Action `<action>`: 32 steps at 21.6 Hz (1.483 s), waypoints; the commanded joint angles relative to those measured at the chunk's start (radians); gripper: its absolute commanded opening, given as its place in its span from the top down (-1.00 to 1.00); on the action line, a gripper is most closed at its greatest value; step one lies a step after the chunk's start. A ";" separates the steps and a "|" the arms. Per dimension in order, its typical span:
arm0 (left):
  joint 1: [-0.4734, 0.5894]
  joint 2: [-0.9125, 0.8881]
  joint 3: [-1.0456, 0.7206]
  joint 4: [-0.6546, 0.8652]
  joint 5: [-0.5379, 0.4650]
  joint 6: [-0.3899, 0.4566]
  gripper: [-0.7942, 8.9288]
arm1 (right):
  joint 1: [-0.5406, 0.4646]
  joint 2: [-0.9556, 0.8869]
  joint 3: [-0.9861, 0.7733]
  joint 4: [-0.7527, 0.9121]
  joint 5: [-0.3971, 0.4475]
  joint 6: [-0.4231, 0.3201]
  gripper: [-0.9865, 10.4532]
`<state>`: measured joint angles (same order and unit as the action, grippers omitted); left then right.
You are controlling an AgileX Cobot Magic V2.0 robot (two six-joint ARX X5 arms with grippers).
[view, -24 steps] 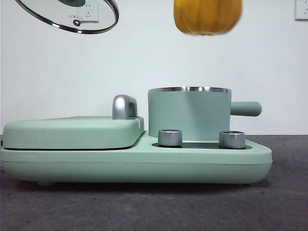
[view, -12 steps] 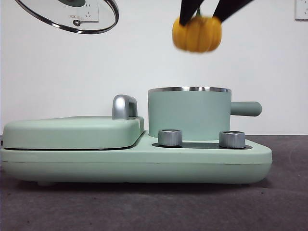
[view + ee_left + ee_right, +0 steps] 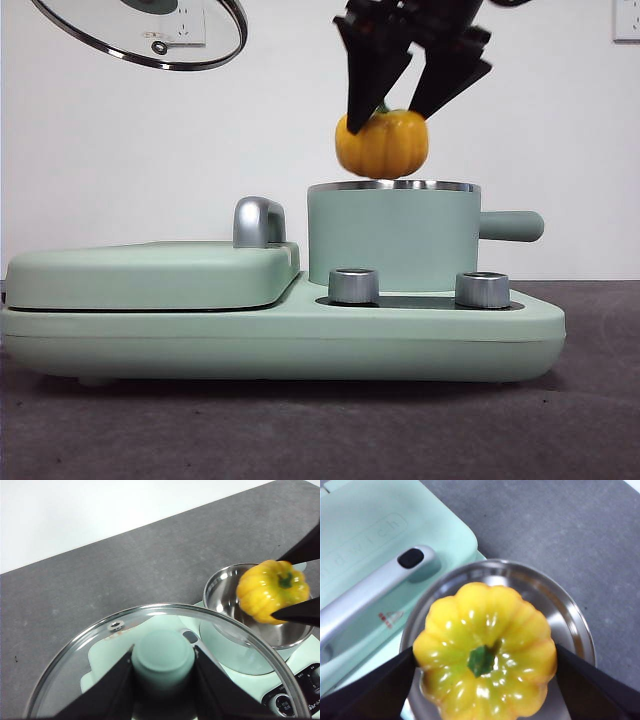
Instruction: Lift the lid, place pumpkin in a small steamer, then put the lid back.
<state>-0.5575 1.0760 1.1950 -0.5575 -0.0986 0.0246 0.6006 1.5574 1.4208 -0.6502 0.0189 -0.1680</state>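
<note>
Small steamer (image 3: 392, 237): seated on the right end of the wide mint-green base (image 3: 280, 340), open-topped; its steel interior is seen bare in both wrist views.
Pumpkin (image 3: 382, 143): held just above the small steamer's rim, stem up, not yet inside.
Right pincer (image 3: 410, 75): pressed against the pumpkin's two sides, directly over the small steamer.
Lid (image 3: 140, 30): held tilted, high and well left of the small steamer.
Left pincer (image 3: 163, 667): clamped on the lid's mint-green knob.
Flat cover (image 3: 150, 272): shut, left of the small steamer, chrome handle (image 3: 258, 221) beside the pot.
Knobs (image 3: 353, 285): two silver ones are set in front of the small steamer.
Table (image 3: 300, 430): dark grey under the base.
Wall (image 3: 300, 130): white, behind the small steamer.
</note>
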 commanded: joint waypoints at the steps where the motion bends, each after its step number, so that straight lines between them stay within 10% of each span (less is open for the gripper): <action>1: -0.004 -0.004 0.025 0.027 0.001 -0.011 0.82 | 0.002 0.038 0.027 0.027 -0.002 -0.009 0.21; 32: -0.004 0.024 0.025 0.034 0.001 -0.010 0.82 | -0.075 0.248 0.034 0.087 -0.085 -0.008 0.21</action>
<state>-0.5575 1.0943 1.1950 -0.5529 -0.0990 0.0219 0.5205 1.7824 1.4315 -0.5735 -0.0624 -0.1719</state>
